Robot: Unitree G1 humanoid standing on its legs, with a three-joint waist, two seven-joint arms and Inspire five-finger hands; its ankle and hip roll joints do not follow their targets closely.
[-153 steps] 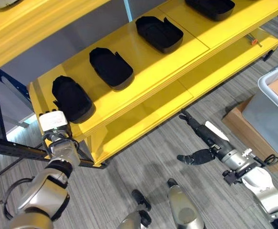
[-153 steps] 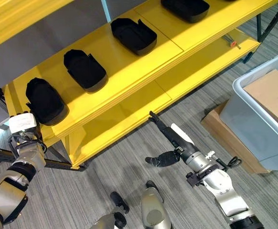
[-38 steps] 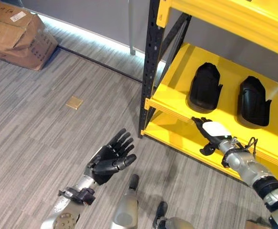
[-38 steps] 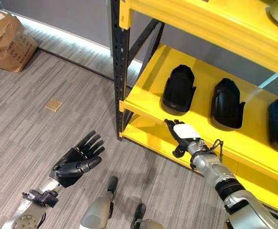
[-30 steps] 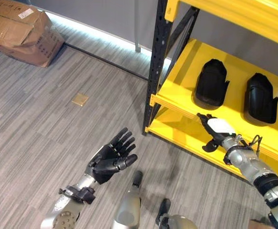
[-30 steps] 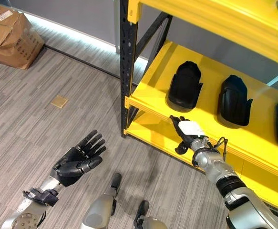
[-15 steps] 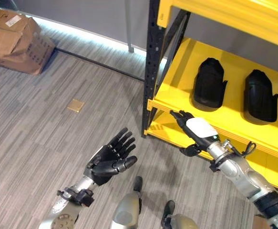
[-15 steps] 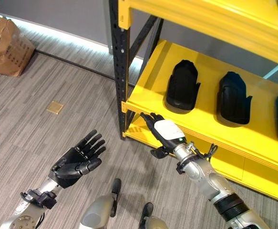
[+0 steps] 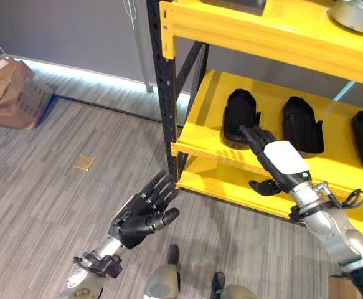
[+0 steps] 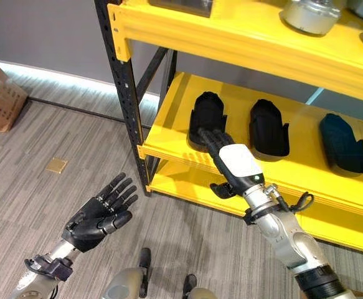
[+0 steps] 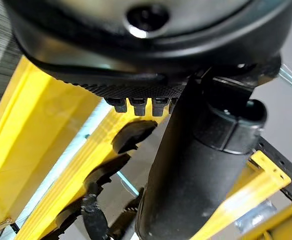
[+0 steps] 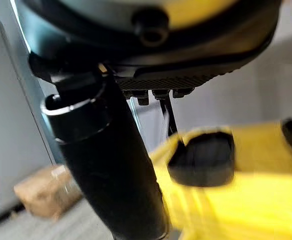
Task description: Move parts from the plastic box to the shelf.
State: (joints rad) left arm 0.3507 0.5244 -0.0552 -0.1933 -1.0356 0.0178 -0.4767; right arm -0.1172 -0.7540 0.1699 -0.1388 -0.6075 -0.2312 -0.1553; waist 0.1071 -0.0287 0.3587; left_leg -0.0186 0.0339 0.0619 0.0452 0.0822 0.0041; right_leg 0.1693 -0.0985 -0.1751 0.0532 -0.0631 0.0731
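In the left eye view, three black moulded parts are lying in a row on the yellow shelf, on its middle board. The leftmost part is looking like a hollow plastic shell with a rounded nose and a notched end. It is probably light and stiff, with a smooth skin that may slide, so a grip across its raised side walls is likely safest. The right robot hand is reaching toward it with straight fingers, holding nothing.

In the right eye view, the left robot hand is hovering over the floor, palm up, fingers spread and empty. The second part and the third part are sitting further right.

In the right wrist view, the leftmost part is showing past straight fingers.
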